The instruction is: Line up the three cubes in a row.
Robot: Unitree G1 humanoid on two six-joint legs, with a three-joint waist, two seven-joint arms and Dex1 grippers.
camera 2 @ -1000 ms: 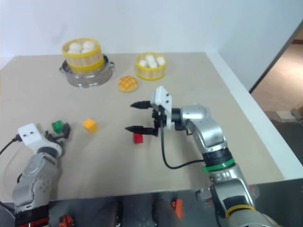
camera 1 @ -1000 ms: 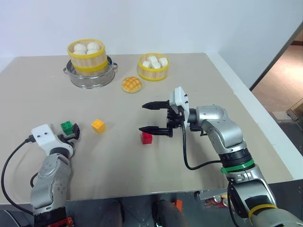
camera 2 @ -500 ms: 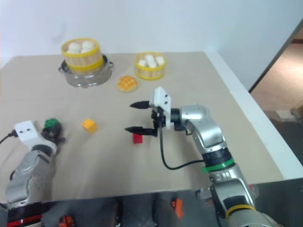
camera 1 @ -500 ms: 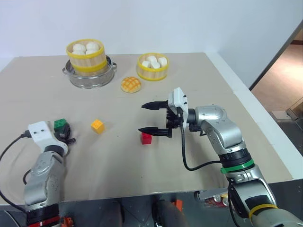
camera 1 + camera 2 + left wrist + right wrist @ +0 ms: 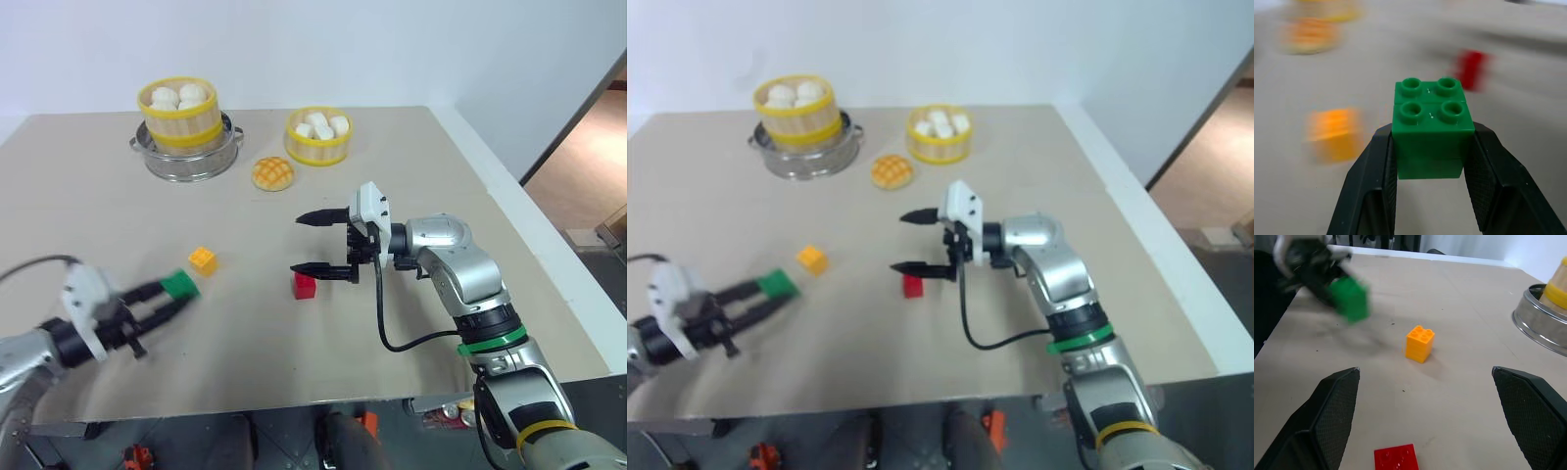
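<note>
the left gripper is clamped on the green cube, held just above the table, studs up between its 2 fingers. the orange-yellow cube sits on the table just beyond it. the red cube lies near the middle, just below the right gripper, whose fingers are spread wide and hold nothing.

In the left wrist view the orange cube, the red cube and a bun are blurred; the green cube smears in the right wrist view.
</note>
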